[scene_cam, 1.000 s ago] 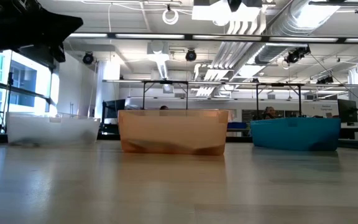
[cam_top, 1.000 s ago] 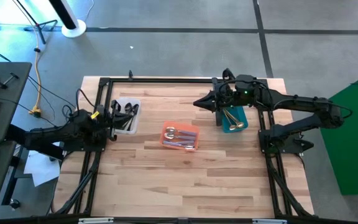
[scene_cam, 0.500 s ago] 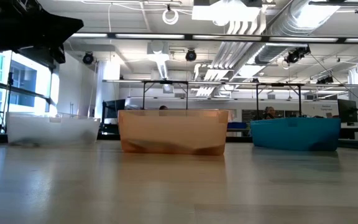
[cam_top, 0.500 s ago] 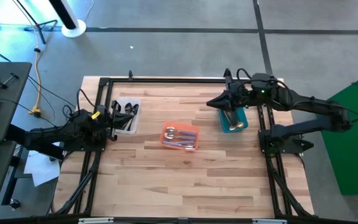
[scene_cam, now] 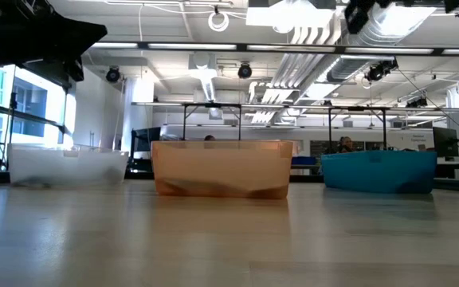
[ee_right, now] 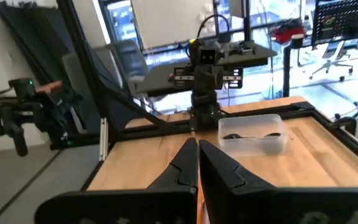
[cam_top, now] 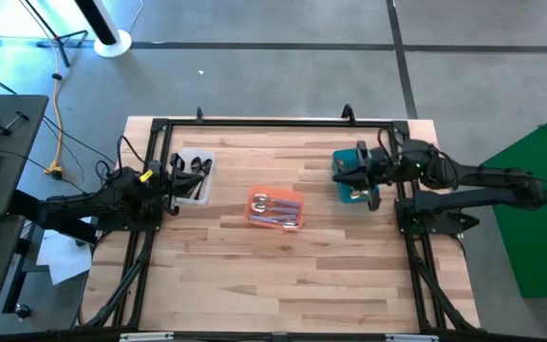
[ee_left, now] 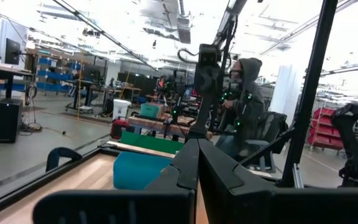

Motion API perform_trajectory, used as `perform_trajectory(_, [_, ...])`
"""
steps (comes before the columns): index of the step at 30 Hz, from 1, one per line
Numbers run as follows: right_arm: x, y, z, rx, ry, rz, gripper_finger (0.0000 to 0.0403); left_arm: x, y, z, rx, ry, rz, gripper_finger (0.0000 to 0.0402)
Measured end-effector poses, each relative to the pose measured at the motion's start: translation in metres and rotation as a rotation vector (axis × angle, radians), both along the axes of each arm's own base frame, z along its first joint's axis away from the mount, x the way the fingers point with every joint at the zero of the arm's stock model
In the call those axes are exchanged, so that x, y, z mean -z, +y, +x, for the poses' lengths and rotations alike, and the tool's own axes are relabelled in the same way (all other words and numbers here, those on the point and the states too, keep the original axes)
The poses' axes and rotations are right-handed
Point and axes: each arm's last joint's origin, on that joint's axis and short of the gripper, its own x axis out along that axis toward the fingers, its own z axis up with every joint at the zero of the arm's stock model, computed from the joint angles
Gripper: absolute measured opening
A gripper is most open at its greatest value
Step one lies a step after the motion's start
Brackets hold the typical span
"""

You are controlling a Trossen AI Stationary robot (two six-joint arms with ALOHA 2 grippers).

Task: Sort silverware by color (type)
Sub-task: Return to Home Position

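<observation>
Silverware (cam_top: 278,211) in orange bin (cam_top: 253,216), between claws | right claw (cam_top: 345,174) closed over teal bin (cam_top: 349,157) | left claw (cam_top: 177,182) closed

Your arm hardware
Left arm (cam_top: 84,204) and right arm (cam_top: 482,176) were matte black; a yellow tag (cam_top: 145,175) marked the left, a green lamp (cam_top: 412,167) the right. Left gripper (ee_left: 197,148) and right gripper (ee_right: 197,147) had tapered black fingers.

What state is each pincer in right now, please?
Left pincer, by the clear bin: closed, holding nothing.
Right pincer, above the teal bin: closed, holding nothing.
</observation>
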Motion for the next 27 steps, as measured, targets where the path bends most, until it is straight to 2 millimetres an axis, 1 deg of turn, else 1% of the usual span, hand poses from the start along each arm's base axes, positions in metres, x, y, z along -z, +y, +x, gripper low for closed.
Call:
perform_trajectory(3, [0.017, 0.002, -0.017, 0.037, -0.029, 0.030, 0.0000, 0.000, 0.000, 0.000, 0.000, 0.000, 0.000, 0.0001])
perform_trajectory(6, [0.030, 0.002, -0.033, 0.082, -0.061, 0.026, 0.0000, 0.000, 0.000, 0.000, 0.000, 0.000, 0.000, 0.0001])
perform_trajectory(12, [0.050, 0.004, -0.054, 0.120, -0.132, 0.021, 0.0000, 0.000, 0.000, 0.000, 0.000, 0.000, 0.000, 0.0001])
perform_trajectory(19, [0.071, 0.005, -0.063, 0.120, -0.172, 0.013, 0.0000, 0.000, 0.000, 0.000, 0.000, 0.000, 0.000, 0.0001])
perform_trajectory(27, [0.110, 0.006, -0.064, 0.113, -0.242, 0.091, 0.0000, 0.000, 0.000, 0.000, -0.001, 0.000, 0.000, 0.0001])
